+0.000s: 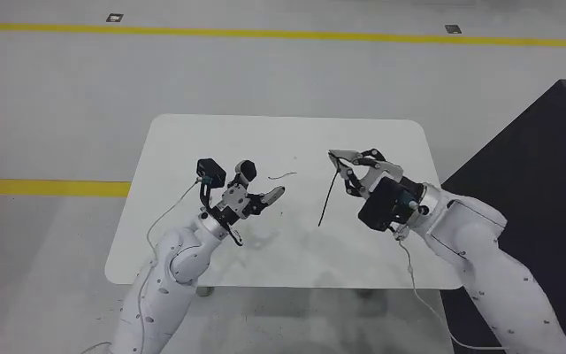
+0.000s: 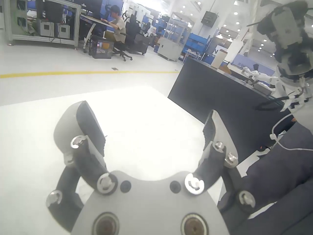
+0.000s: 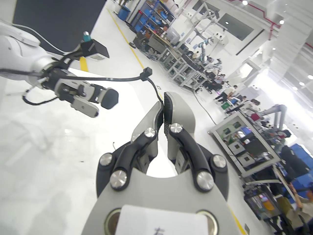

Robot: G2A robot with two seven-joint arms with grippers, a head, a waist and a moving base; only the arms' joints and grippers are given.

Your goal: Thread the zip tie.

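The right pincer (image 3: 163,103) is closed, its two ribbed pads pressed together on a black zip tie (image 3: 146,71) that it grips close to one end. From the pads the strap curves a short way to a small blocky bend, then runs on in a long thin line towards the other arm. In the top view the right pincer (image 1: 336,159) is above the right half of the white worktop (image 1: 221,142), and the zip tie (image 1: 327,199) hangs down from it at a slight slant (whether its lower tip touches the surface I cannot tell). The left pincer (image 2: 148,113) is spread wide with nothing between its dark pads. In the top view the left pincer (image 1: 262,182) is over the left-middle of the worktop, pointing towards the right arm and well apart from the strap. Between the two arms, nearer the left one, a small dark sliver (image 1: 283,175) lies flat on the worktop; it is too small to name. Beyond the worktop's right edge stands a dark partition (image 1: 522,150), and a yellow line (image 1: 265,34) crosses the pale floor beyond the far edge.
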